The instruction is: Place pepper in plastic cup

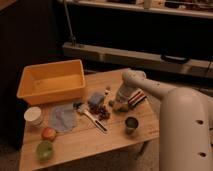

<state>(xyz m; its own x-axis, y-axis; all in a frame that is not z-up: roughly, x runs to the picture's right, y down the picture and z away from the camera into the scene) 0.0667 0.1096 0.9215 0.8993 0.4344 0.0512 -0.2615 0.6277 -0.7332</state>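
Camera view: the gripper (121, 102) is lowered to the tabletop (100, 142), right of the yellow bin (50, 82) and slightly nearer me. Whether the jaws are apart or together, I cannot tell. The pepper (119, 106) lies right of the bin, directly under the gripper. The plastic cup (44, 150) stands upright, well in front of the bin.

Likely a lab — low wooden table (85, 143), metal rails (125, 54) along a dark wall.
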